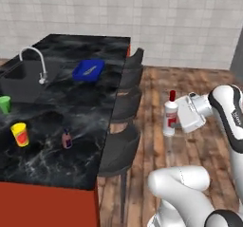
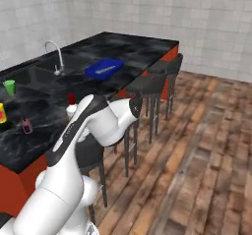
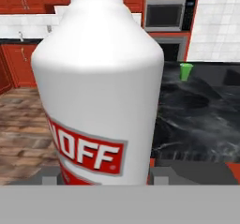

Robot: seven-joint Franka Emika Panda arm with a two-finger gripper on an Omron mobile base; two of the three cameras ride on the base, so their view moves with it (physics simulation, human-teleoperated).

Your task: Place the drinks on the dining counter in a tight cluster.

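My gripper (image 1: pixel 173 122) is shut on the white bottle (image 1: pixel 169 111) with a red cap and red label. It holds the bottle upright in the air over the wooden floor, to the right of the stools and clear of the dining counter (image 1: pixel 80 102). In the hand view the white bottle (image 3: pixel 101 87) stands large between the fingertips (image 3: pixel 161 174). From the right base view its red cap and white shoulder (image 2: pixel 72 108) peek out behind my arm. A short purple bottle (image 1: pixel 67 139) (image 2: pixel 27 126) stands near the counter's front.
A yellow cup (image 1: pixel 20 134) stands left of the purple bottle, and a green cup (image 1: pixel 4 103) (image 3: pixel 186 71) by the sink (image 1: pixel 21 81) with its curved faucet (image 1: pixel 35 62). A blue tray (image 1: pixel 88 70) lies farther back. Dark stools (image 1: pixel 121 145) line the counter's right edge.
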